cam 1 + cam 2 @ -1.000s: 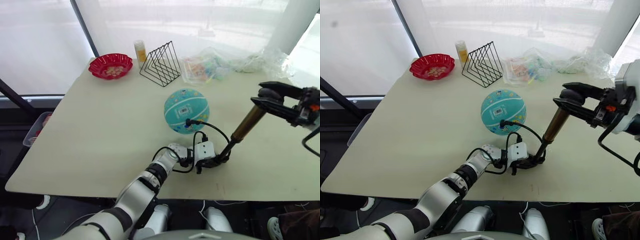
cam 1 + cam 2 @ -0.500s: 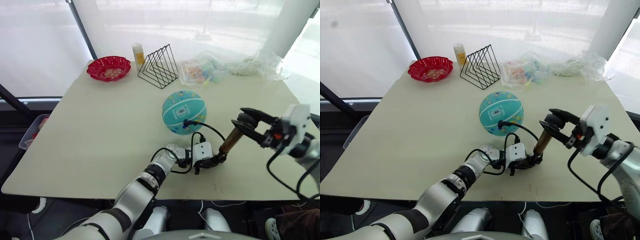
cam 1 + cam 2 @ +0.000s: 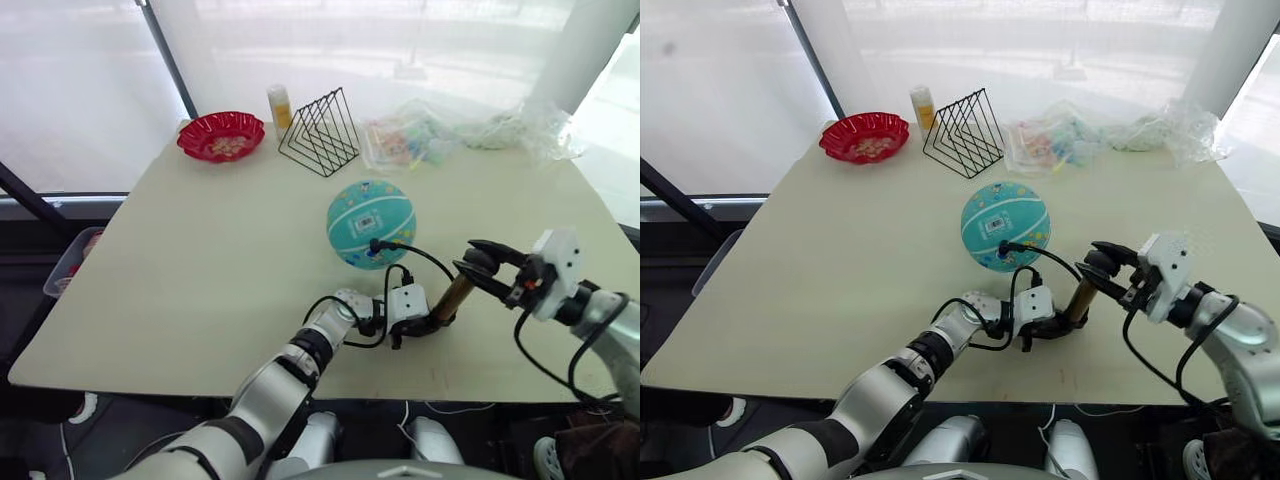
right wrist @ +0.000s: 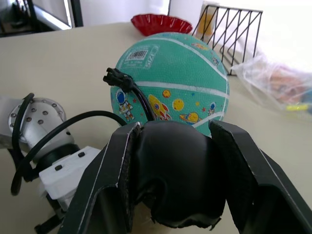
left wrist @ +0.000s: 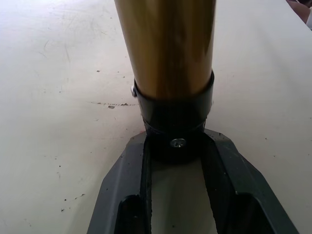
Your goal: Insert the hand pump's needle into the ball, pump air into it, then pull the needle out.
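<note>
The teal ball [image 3: 371,222] stands round on the table's middle. The thin black hose [image 3: 415,252] loops from it to the hand pump [image 3: 454,296], which leans up to the right. The hose's end fitting [image 4: 117,78] sits against the ball, and the needle is hidden there. My left gripper [image 3: 432,322] is shut on the pump's black bottom cap [image 5: 176,127], low at the table. The fingers [image 5: 228,168] flank that cap. My right gripper [image 3: 484,268] is shut on the black handle [image 4: 173,175] at the pump's top. Only a short stretch of bronze barrel shows between the two grippers.
A red scalloped bowl [image 3: 221,135], a small yellow bottle [image 3: 280,103] and a black wire rack [image 3: 320,130] stand at the table's far left. Crumpled clear plastic bags [image 3: 415,140] lie along the far edge to the right. The table's near edge runs just below my left gripper.
My right gripper has pressed the handle down and left toward the pump's base, so much less bronze barrel shows. The left gripper, hose and ball have stayed put.
</note>
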`<action>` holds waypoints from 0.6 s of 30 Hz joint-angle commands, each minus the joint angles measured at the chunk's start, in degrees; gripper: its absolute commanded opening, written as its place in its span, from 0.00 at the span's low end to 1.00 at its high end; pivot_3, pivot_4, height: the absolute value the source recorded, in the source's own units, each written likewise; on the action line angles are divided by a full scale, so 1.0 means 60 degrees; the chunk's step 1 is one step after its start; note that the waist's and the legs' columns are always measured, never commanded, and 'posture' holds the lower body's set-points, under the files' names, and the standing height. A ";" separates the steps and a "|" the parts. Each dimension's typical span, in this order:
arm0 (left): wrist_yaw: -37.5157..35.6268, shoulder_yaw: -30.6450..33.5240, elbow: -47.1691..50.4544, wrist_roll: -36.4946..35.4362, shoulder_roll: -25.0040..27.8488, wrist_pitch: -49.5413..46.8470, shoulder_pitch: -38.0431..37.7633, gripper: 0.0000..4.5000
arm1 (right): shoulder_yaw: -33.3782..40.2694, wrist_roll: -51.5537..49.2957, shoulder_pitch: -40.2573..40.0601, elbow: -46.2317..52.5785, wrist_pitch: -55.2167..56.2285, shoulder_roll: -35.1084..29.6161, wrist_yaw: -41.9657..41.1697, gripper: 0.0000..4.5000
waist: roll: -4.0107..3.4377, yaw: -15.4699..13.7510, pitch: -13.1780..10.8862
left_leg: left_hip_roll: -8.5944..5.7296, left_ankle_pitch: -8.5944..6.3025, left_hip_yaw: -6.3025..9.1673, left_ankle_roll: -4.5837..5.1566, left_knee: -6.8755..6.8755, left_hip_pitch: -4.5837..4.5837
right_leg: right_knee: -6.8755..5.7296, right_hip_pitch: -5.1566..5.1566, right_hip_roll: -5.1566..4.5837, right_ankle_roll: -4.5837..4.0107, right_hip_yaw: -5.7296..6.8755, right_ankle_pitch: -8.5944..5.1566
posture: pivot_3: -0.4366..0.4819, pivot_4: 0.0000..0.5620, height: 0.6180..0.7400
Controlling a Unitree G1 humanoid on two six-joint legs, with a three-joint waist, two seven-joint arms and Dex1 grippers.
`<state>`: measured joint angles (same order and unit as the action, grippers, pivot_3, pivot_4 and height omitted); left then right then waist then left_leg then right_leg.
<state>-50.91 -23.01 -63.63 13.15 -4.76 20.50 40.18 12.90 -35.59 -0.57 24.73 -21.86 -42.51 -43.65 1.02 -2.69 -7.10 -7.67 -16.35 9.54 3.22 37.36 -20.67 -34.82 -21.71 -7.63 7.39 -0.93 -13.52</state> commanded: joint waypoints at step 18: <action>0.0104 -0.0669 -0.1323 0.0921 0.0225 -0.0832 -0.0568 0.24 | 0.4011 -0.3423 0.1922 0.0833 -0.2568 -0.2397 0.0074 0.42 | -0.0013 -0.0193 -0.0127 | -0.0013 0.0000 -0.0008 0.0002 0.0007 -0.0038 | 0.0001 -0.0031 -0.0025 0.0002 0.0012 0.0002 | 0.48 0.27 1.00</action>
<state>-51.12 -23.08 -63.57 13.15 -5.60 20.68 40.72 31.59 -57.70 11.52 28.04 -40.50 -57.32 -43.40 0.95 -3.85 -7.86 -7.74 -16.35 9.50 3.23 37.41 -20.90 -34.81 -21.89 -7.78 7.40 -0.85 -13.51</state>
